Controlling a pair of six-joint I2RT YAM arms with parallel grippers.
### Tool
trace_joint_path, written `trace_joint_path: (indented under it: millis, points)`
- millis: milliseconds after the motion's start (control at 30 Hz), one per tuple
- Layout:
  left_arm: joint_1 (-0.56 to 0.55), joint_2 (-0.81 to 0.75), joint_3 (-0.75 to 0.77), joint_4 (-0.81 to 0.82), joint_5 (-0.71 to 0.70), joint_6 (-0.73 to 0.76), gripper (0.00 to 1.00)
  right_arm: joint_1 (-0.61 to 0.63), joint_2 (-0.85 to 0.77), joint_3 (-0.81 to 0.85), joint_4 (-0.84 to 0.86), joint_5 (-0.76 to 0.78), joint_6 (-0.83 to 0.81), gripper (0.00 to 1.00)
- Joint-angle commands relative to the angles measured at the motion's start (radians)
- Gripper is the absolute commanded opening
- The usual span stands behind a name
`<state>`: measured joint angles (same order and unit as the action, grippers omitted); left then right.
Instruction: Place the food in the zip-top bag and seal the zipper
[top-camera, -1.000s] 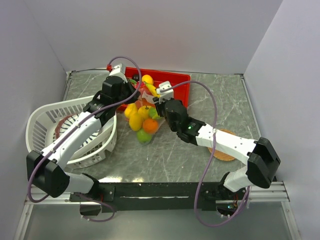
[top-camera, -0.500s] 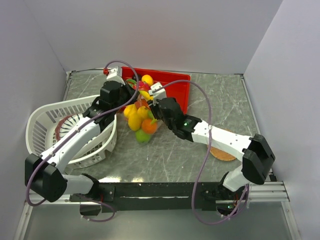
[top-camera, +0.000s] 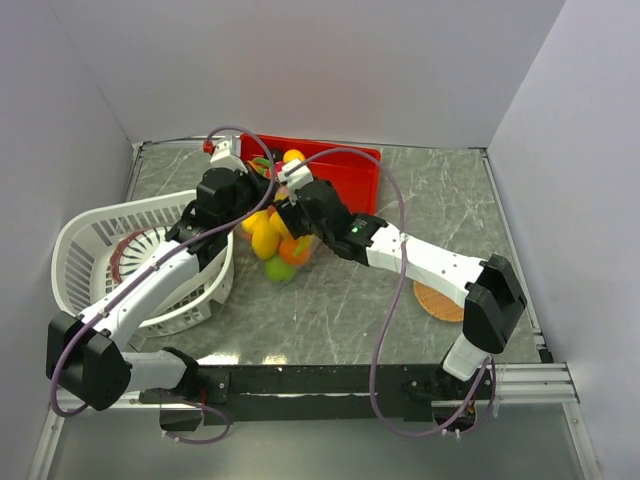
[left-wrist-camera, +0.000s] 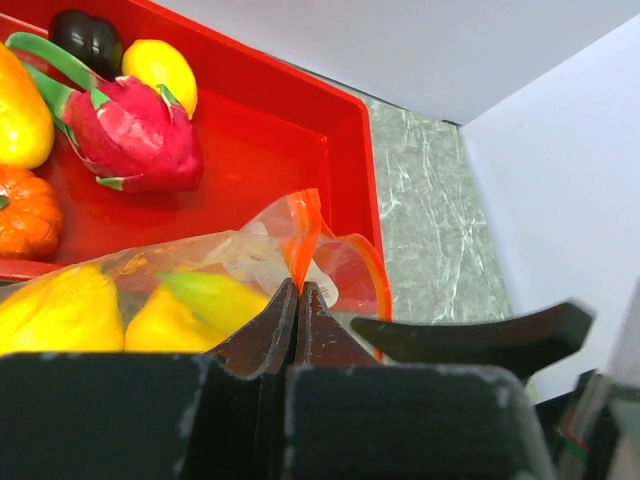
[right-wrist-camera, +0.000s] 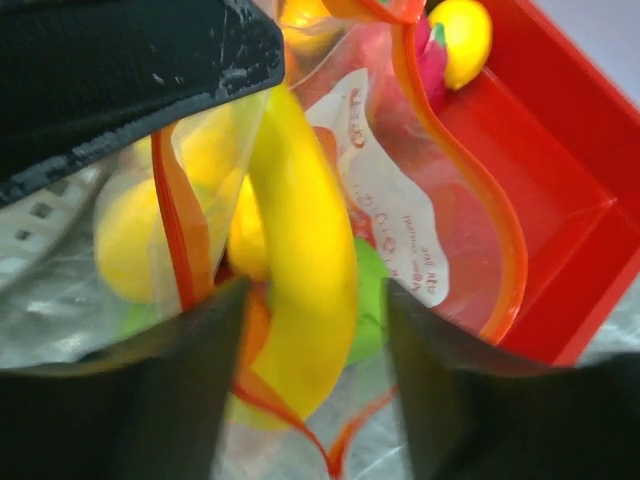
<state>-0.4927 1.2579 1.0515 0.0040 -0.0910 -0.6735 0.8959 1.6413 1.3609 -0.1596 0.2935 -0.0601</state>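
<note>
Here's the clear, floppy plastic zip-top bag (top-camera: 278, 245), just in front of the red rectangular plastic tray (top-camera: 350, 172). Its mouth is lifted toward the tray's left end and its belly sags onto the grey marbled table (top-camera: 350, 300).

It looks soft and slippery, with no stiffness at all. Loaded with glossy toy fruit, I'd judge it bottom-heavy: grab the bare film and it'll stretch and slide. The place to hold is the rim, the thin reddish-orange zipper (left-wrist-camera: 307, 235), the one firm line on it.

That's where the left gripper (left-wrist-camera: 298, 300) is, beside the tray's left end, fingers clenched together on a fold of that rim. The right gripper (right-wrist-camera: 315, 310) is at the mouth with its fingers spread either side of a long yellow banana (right-wrist-camera: 300, 230) lying down inside the pouch. It looks released, not squeezing.

Through the film I see yellow lemons (top-camera: 262, 238), an orange (top-camera: 295, 250) and a green lime (top-camera: 280, 270) piled together, and a white printed label on the wall. The zipper gapes in a wide loop, unsealed. A pink dragon fruit (left-wrist-camera: 140, 135) and a few other pieces lie in the tray.

For sealing, I'd say both tracks need lining up and pinching from one end. Fruit bulging near the mouth could hold them apart.
</note>
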Motion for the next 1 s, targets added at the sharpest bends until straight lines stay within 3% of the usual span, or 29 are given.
trace_joint_path:
  millis: [0, 167, 300, 400, 500, 633, 700, 967]
  points:
    - [0.002, -0.041, 0.004, 0.103, 0.014, -0.005, 0.01, -0.006, -0.029, 0.131, -0.082, -0.050, 0.048, 0.82]
    - [0.002, -0.037, 0.012, 0.083, -0.001, -0.011, 0.01, -0.011, -0.096, 0.202, -0.175, -0.024, 0.103, 0.86]
    - [0.002, -0.028, 0.022, 0.070, 0.003, -0.015, 0.01, -0.026, -0.164, 0.215, -0.303, -0.037, 0.222, 0.75]
    - [0.002, -0.017, 0.028, 0.060, 0.013, -0.015, 0.01, -0.044, -0.225, 0.130, -0.340, -0.080, 0.290, 0.69]
    - [0.002, -0.012, 0.027, 0.067, 0.025, -0.015, 0.01, -0.092, -0.279, 0.025, -0.342, -0.172, 0.348, 0.66]
    - [0.002, -0.003, 0.025, 0.071, 0.040, -0.021, 0.01, -0.212, -0.317, -0.106, -0.273, -0.463, 0.407, 0.58]
    - [0.002, 0.000, 0.025, 0.071, 0.042, -0.024, 0.01, -0.248, -0.313, -0.135, -0.244, -0.539, 0.433, 0.56]
    - [0.002, 0.003, 0.021, 0.074, 0.048, -0.021, 0.01, -0.310, -0.242, -0.120, -0.218, -0.669, 0.505, 0.55]
